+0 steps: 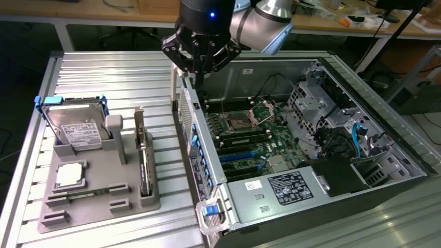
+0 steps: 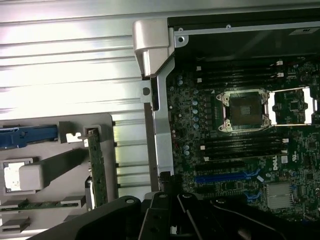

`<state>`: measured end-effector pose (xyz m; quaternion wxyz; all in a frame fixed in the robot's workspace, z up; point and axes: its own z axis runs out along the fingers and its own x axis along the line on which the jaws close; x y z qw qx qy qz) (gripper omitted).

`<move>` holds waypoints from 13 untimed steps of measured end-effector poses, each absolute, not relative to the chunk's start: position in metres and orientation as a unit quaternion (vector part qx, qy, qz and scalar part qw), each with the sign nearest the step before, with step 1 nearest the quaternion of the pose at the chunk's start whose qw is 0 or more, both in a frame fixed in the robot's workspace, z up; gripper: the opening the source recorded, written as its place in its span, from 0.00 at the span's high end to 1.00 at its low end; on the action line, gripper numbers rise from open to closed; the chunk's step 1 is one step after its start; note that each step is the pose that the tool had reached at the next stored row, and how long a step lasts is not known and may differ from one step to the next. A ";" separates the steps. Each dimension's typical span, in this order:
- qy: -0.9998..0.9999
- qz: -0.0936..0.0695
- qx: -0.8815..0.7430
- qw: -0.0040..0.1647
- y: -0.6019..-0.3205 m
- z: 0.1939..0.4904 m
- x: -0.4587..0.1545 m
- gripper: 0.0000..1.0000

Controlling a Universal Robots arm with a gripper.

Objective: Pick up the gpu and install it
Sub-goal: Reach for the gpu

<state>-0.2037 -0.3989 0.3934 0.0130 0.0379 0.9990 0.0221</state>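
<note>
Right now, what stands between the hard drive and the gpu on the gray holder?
In the exterior view, an upright gray post of the holder stands between the hard drive and the gpu.

The tabletop (image 1: 110, 77) is pale silver metal, ribbed in long parallel lines. On it lies a plain mid-grey tray (image 1: 96, 201). The hard drive (image 1: 79, 129) is silver with a white label printed in black, framed by a bright blue caddy (image 1: 48, 101). The gpu (image 1: 143, 165) shows a green board edge and a pale metal end. The computer case (image 1: 386, 191) is black outside and grey within; its motherboard (image 1: 251, 139) is dark green with blue slots (image 1: 238, 154). The tool (image 1: 200, 70) is black.
</note>
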 end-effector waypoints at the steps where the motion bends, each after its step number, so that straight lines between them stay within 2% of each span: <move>1: 0.999 0.022 0.038 0.013 -0.399 0.393 -0.205 0.89; 13: 0.999 0.022 0.038 0.013 -0.399 0.393 -0.222 0.89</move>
